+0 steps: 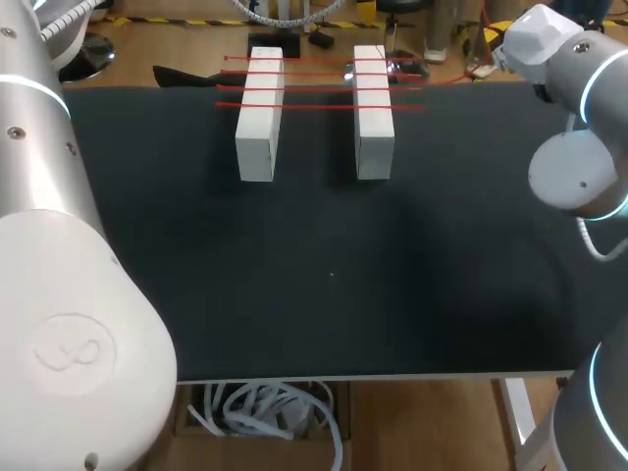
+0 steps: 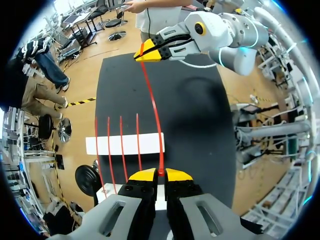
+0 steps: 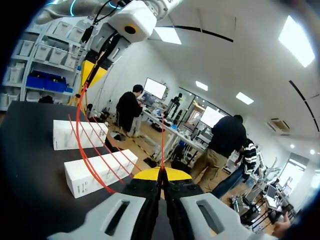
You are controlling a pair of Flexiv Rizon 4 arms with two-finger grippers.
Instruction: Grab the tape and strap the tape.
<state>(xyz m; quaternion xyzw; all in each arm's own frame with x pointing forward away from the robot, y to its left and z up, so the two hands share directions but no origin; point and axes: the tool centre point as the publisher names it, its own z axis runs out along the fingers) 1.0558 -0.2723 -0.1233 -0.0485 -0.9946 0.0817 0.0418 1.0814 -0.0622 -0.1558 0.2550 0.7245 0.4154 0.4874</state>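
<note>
**Both my grippers clamp one strand of red tape over the table**

In the left wrist view, my left gripper (image 2: 160, 173) has its yellow tips pressed together on a strand of red tape (image 2: 154, 107). From those tips the strand crosses over the end of a white block. It then rises in a shallow curve to my right gripper (image 2: 143, 54), which pinches it between closed yellow tips at the edge of the black table (image 1: 334, 285).

The right wrist view shows the same hold from the other end. My right fingers meet with no gap, and a thin red line stands up just ahead of them. A red arc sweeps from the left gripper's tips down past the two blocks toward my right fingers.

In the head view, two white blocks stand side by side near the far edge of the table. The left block (image 1: 259, 118) and the right block (image 1: 373, 116) are apart, with their long sides parallel. Red strands of the tape lie across the tops of both blocks, bridging the gap between them and running out a little past each outer side.

The left wrist view shows these laid strands beside the strand I hold, all running roughly the same way. My left arm (image 1: 59, 294) fills the head view's left side and my right arm (image 1: 579, 167) comes in at its right. Only my right gripper shows in that view.
</note>
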